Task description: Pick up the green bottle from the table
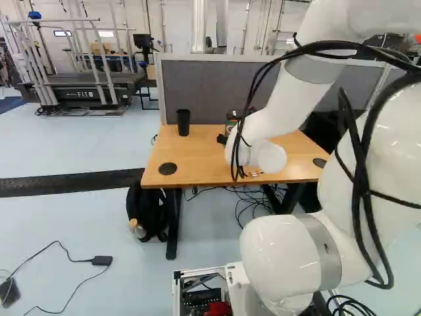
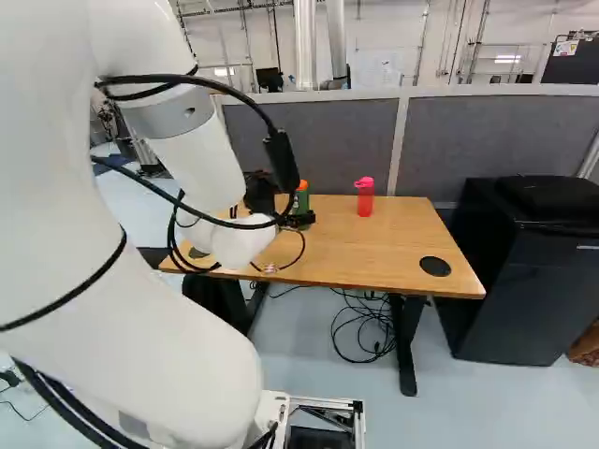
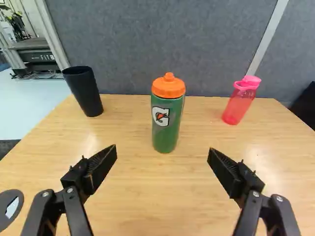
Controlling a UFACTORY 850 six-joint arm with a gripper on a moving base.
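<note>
So the gripper (image 3: pixel 162 149) is wide open, nothing between the pads, jaws level with each other on either side of the line to the target. That's the green squeeze bottle with the orange cap (image 3: pixel 166 118), upright on the wooden desk (image 3: pixel 128 196), straight ahead and pretty well centred.

My worry is the drive forward. If it drifts sideways, one finger hits the bottle before the other and could shove it or knock it over. Close too early and you'd probably just pinch the near side and squirt it away. Grab too high and you're on the cap, which looks like a worse hold. Go too low and the fingers could scrape the desktop.

Nothing stands in the lane between gripper and bottle, imo. The black tumbler (image 3: pixel 83 91) is off to one side, the pink water bottle (image 3: pixel 239 103) to the other, both apart from it. Behind is the grey partition (image 3: pixel 172 39), so overshooting is risky. I'd also watch the loose black cables (image 1: pixel 253 85) along the arm for snags.
</note>
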